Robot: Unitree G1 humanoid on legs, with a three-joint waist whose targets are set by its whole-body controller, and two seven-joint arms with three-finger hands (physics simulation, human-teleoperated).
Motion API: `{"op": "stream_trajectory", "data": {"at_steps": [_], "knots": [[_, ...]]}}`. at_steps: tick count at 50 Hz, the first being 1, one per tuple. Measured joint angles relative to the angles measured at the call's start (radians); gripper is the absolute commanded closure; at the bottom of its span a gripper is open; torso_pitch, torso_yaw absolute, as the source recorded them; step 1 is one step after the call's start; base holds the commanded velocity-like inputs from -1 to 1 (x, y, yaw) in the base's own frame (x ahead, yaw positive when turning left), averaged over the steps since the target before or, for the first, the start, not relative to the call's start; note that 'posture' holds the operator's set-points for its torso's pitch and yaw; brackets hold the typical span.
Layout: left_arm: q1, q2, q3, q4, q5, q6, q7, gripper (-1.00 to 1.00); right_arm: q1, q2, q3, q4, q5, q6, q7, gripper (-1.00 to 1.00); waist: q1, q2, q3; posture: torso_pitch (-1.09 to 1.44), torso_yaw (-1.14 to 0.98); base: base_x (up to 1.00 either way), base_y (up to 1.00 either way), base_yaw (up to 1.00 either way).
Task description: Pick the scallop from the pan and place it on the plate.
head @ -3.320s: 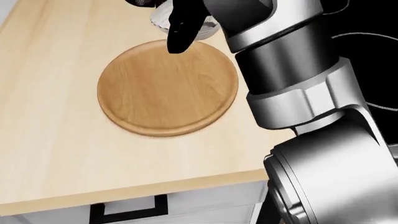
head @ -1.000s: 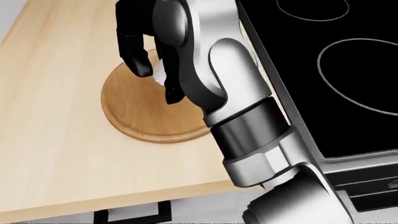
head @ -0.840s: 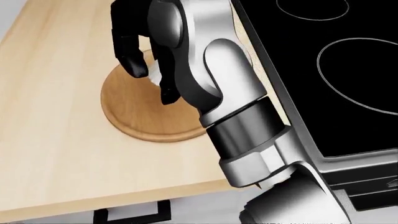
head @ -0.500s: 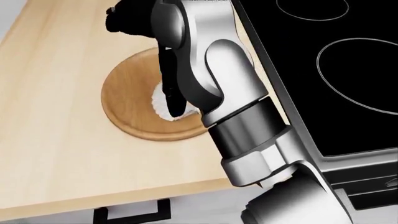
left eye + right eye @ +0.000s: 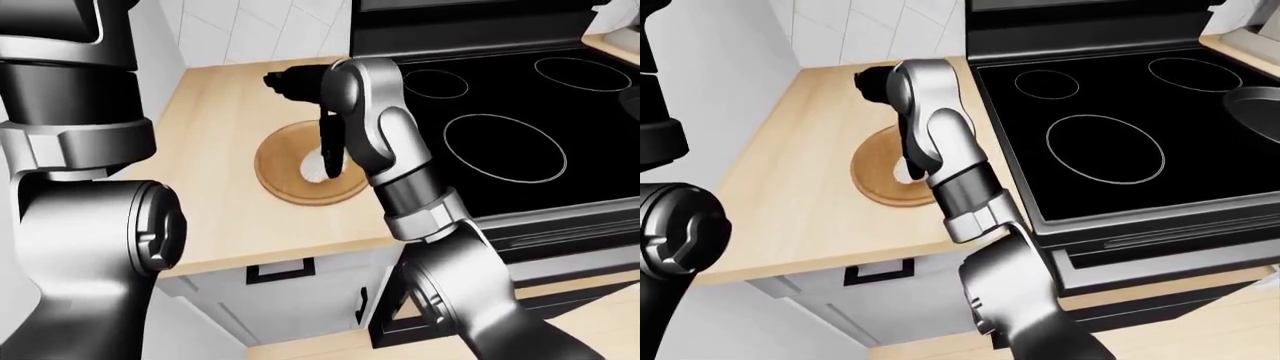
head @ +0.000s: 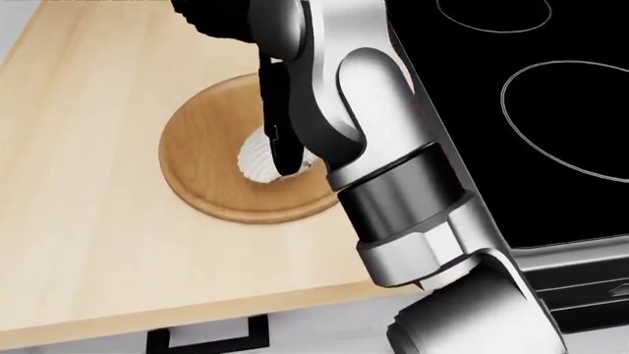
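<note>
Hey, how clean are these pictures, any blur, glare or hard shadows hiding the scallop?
Head view: sharp, evenly lit, no glare; the white ribbed scallop lies on the round wooden plate, partly covered by the right hand's black finger. Left-eye view: the grey left arm fills the left side, slightly soft. Right-eye view: the right arm hides most of the scallop; the black glass stovetop shows no reflections.

We see plate [image 6: 212, 173] on counter [image 6: 88, 221], near counter's right edge in head view. Scallop [image 6: 257, 161] lies on plate, right of plate's centre. Our right hand [image 6: 280, 140] hangs over plate, one finger [image 6: 285, 151] pointing down across scallop; we cannot tell if it touches. Stove [image 5: 500, 135] sits right of counter, adjoining it. Pan [image 5: 1252, 105] rests at stove's right edge in right-eye view, well apart from plate. Drawer handle [image 5: 281, 269] sits below counter edge. Our left arm [image 5: 75, 187] fills left of left-eye view.
</note>
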Motion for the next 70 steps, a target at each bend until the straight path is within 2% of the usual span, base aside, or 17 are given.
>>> {"op": "stream_trajectory", "data": {"at_steps": [15, 25, 36, 58, 64, 70], "knots": [[-0.001, 0.004, -0.003, 0.004, 0.005, -0.002, -0.008, -1.00, -0.029, -0.024, -0.021, 0.012, 0.040, 0.054, 0.002, -1.00, 0.001, -0.002, 0.001, 0.00, 0.00, 0.00, 0.00, 0.00], [-0.010, 0.016, 0.005, 0.021, 0.011, -0.012, -0.012, -1.00, -0.062, -0.048, -0.045, 0.056, 0.103, 0.098, -0.051, -1.00, 0.003, -0.003, 0.002, 0.00, 0.00, 0.00, 0.00, 0.00], [-0.003, 0.014, 0.005, 0.012, 0.006, -0.008, -0.009, -1.00, -0.117, -0.117, -0.088, 0.149, 0.204, 0.140, -0.158, -1.00, 0.007, -0.008, 0.002, 0.00, 0.00, 0.00, 0.00, 0.00], [0.015, 0.013, 0.003, -0.002, 0.007, -0.007, -0.013, -1.00, -0.224, -0.240, -0.137, 0.301, 0.448, 0.182, -0.398, -1.00, 0.018, -0.019, 0.004, 0.00, 0.00, 0.00, 0.00, 0.00], [0.007, 0.018, 0.007, 0.006, 0.008, -0.010, -0.013, -1.00, -0.266, -0.277, -0.175, 0.318, 0.539, 0.218, -0.460, -1.00, 0.022, -0.023, 0.002, 0.00, 0.00, 0.00, 0.00, 0.00], [0.005, 0.017, 0.006, -0.002, 0.006, -0.006, -0.009, -1.00, -0.273, -0.311, -0.188, 0.316, 0.629, 0.263, -0.489, -1.00, 0.023, -0.028, 0.002, 0.00, 0.00, 0.00, 0.00, 0.00]]}}
